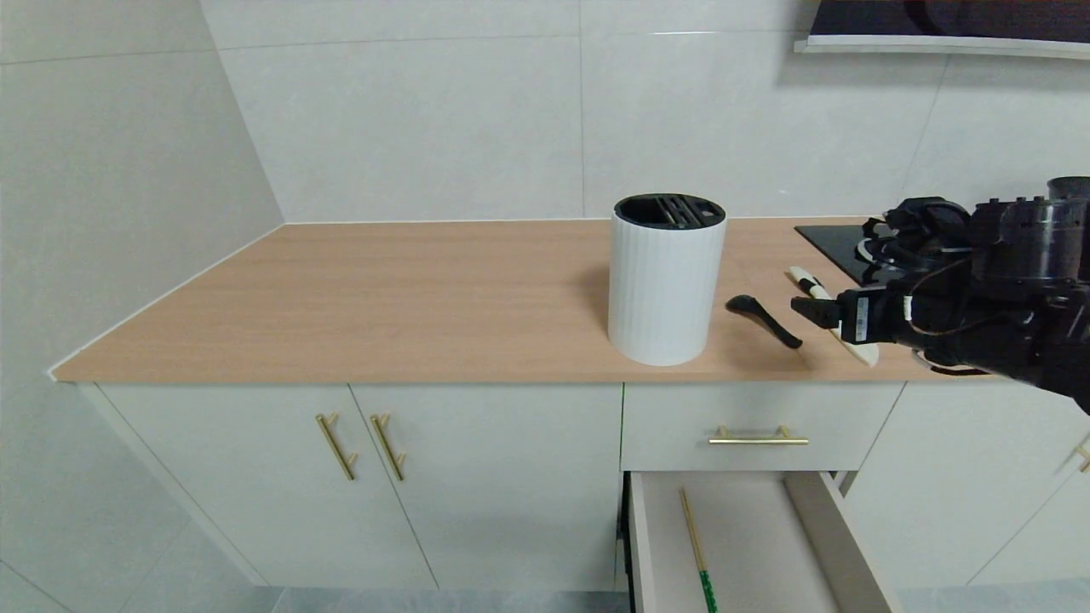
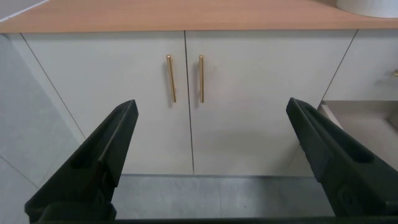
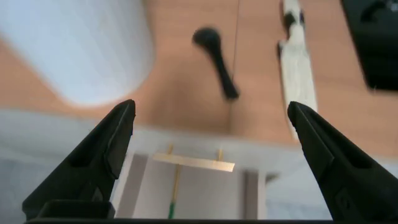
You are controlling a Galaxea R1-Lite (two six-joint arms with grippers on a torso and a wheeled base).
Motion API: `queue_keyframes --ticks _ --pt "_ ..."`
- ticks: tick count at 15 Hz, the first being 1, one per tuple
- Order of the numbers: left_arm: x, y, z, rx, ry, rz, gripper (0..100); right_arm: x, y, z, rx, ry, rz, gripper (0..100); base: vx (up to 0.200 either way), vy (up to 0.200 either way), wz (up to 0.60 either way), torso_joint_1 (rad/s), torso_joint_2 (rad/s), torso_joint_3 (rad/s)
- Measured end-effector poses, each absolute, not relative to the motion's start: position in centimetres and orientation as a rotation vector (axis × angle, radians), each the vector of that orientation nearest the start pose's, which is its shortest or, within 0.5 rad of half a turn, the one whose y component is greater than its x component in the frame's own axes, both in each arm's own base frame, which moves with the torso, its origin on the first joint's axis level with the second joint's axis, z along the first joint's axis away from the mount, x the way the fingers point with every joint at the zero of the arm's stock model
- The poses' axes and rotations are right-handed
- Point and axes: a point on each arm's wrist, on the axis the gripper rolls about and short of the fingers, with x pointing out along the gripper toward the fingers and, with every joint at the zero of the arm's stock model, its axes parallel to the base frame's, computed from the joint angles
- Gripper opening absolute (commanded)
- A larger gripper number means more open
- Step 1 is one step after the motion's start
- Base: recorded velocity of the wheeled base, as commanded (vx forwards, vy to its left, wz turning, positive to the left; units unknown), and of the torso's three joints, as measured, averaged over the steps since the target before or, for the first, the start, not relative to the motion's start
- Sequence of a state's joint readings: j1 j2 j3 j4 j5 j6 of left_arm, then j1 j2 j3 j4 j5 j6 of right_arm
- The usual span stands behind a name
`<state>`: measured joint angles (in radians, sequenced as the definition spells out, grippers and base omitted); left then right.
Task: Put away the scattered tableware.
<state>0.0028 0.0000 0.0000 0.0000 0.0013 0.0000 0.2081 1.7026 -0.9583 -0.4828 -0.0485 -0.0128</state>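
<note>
fingers [image 3: 109, 149] apart, right gripper [image 3: 210, 106] near spoon [image 3: 216, 56]

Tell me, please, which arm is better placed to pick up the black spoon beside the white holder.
Right. The right pincer, open, hovers near the black spoon; the left pincer faces the cabinet doors lower down.

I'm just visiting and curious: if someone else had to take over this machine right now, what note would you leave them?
Left gripper: open, empty, low before the cabinet doors.
Right gripper: open, empty, by the wooden countertop's front edge.
Small black spoon and cream-handled utensil lie on the countertop beside the white ribbed cylindrical holder.
Done: drawer is open, green-tipped wooden chopsticks inside.
Left: put away spoon and utensil.
</note>
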Motion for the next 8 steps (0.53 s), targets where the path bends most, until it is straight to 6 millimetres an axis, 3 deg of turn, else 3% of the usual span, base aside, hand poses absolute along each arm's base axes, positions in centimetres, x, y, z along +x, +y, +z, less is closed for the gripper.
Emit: queue_keyframes --ticks 6,8 --pt "-2.3 0.0 7.5 0.0 0.0 0.004 100 38.6 5.5 18.1 -0.099 0.266 0.294 100 0.0 0.0 0.0 0.0 0.0 0.0" --pt "-2.3 0.0 7.5 0.0 0.0 0.004 100 39.9 5.3 16.5 -0.088 0.294 0.349 100 0.0 0.0 0.0 0.0 0.0 0.0"
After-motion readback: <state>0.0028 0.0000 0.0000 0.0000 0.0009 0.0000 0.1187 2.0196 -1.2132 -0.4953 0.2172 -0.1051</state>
